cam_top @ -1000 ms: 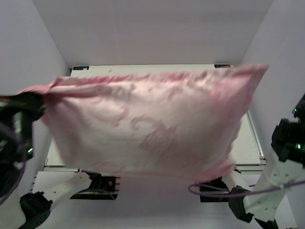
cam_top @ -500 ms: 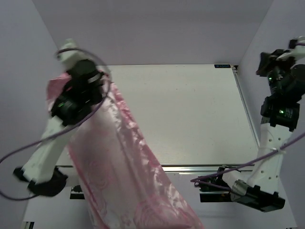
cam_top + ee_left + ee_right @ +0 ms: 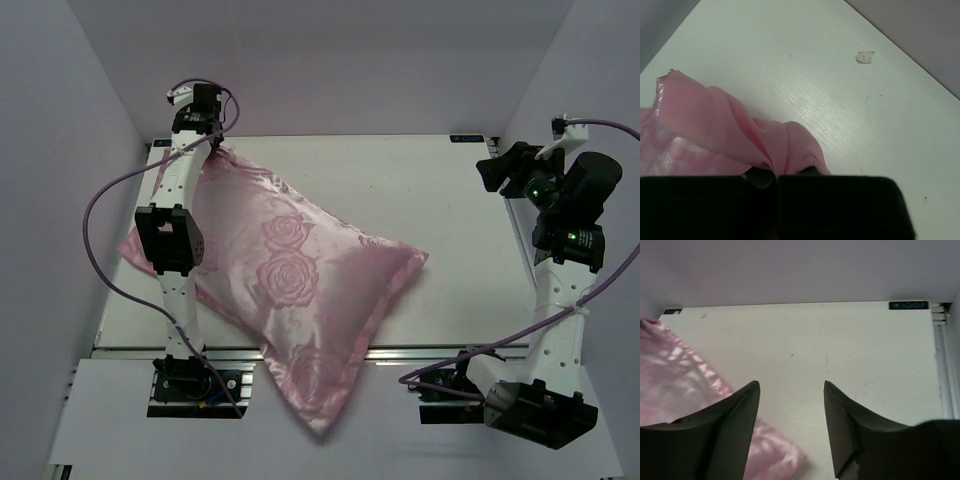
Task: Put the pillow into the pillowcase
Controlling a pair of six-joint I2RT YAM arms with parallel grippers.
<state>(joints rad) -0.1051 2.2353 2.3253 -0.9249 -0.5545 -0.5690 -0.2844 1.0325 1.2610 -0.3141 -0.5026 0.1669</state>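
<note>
The pink satin pillowcase (image 3: 290,280), embossed with roses, lies plump and diagonal on the white table (image 3: 450,220). Its near corner hangs over the front edge. The pillow is hidden; no white fabric shows. My left gripper (image 3: 215,148) is at the far left corner of the table, shut on a bunched fold of the pillowcase (image 3: 715,130); in the left wrist view the jaws (image 3: 776,175) are pressed together with pink cloth between them. My right gripper (image 3: 495,172) hangs raised at the right side, open and holding nothing (image 3: 791,385). The pillowcase's edge (image 3: 675,370) lies to its lower left.
White walls close in the table on the left, back and right. A small scrap or mark (image 3: 864,57) sits on the table near the far left corner. A black label (image 3: 908,305) marks the far right corner. The table's metal front rail (image 3: 450,350) runs between the arm bases.
The pillowcase, held in the air by my left gripper alone, now lies on the table. My right gripper has opened and moved down and inward. My left arm has carried its corner to the far left.
</note>
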